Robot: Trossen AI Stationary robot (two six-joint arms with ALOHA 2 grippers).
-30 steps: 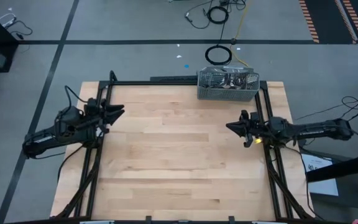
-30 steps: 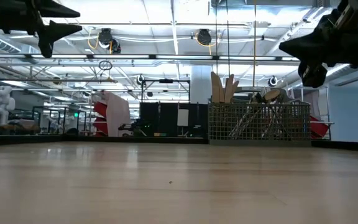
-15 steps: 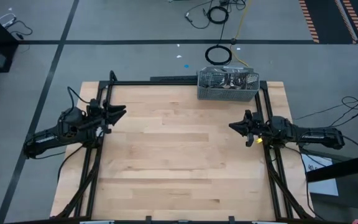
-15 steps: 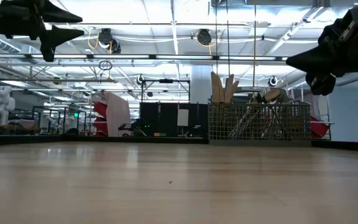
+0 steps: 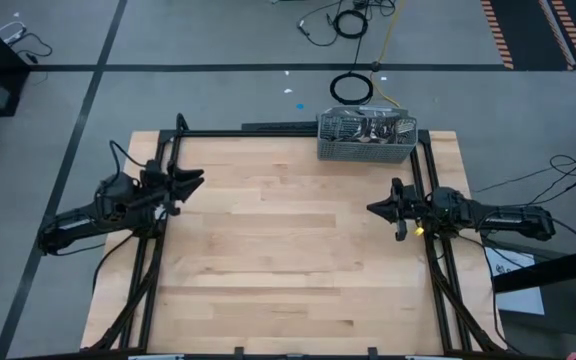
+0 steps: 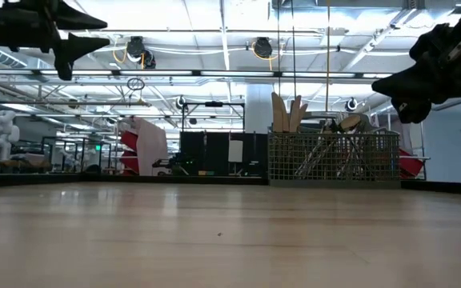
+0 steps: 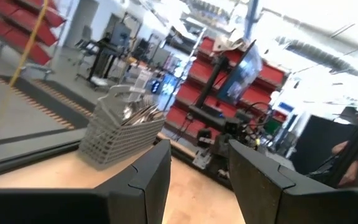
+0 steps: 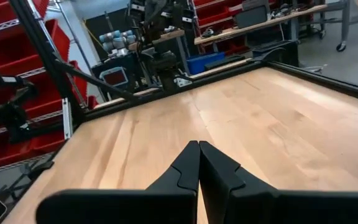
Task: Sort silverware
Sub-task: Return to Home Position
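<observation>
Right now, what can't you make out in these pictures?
Silverware: in the high view, too small to tell forks from spoons or count them.
Low view: silverware partly screened by the caddy mesh.
Left wrist view: caddy contents blurred.
Low view: right arm cut off by the right edge.

closed right claw point(image 8: 199, 146) over wooden table point(image 8: 278, 124)

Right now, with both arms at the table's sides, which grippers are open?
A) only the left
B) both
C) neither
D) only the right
A: in its own wrist view the left gripper shows a clear gap between its spread fingers, while the right gripper has its fingertips pressed together. Neither holds anything.
</observation>
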